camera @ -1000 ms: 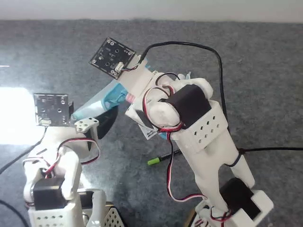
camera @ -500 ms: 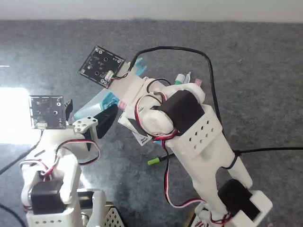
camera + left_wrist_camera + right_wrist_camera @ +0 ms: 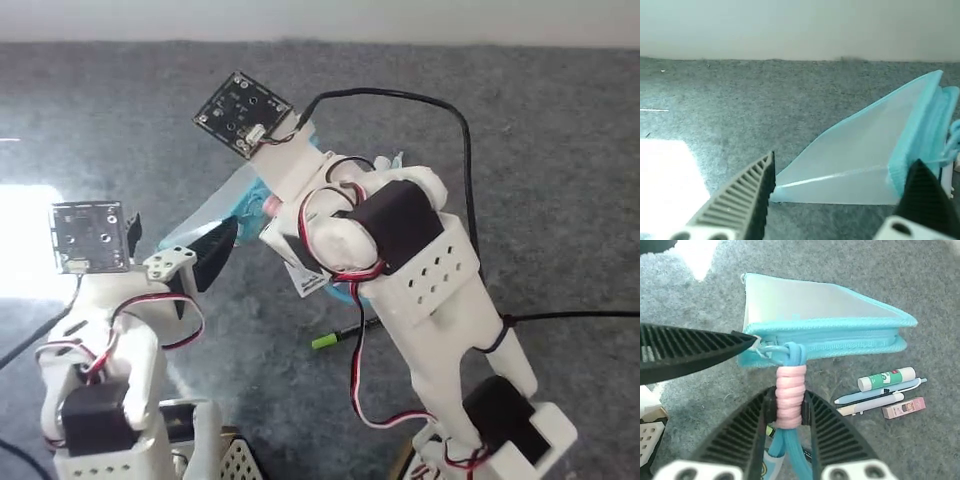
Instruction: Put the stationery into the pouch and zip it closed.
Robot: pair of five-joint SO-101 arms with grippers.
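Within right gripper (image 3: pixel 788 393), pink zipper pull (image 3: pixel 790 382).

Surroundings, as I see them from the high view. Grey, felt-like tabletop (image 3: pixel 560 150) spanning the whole field. Pale wall (image 3: pixel 320 18) forming a narrow strip along the 12 o'clock edge, meeting the tabletop in a straight line. Bright white patch (image 3: pixel 22 240) on the tabletop at 9 o'clock, running off the edge; I cannot tell whether it is a sheet or glare.
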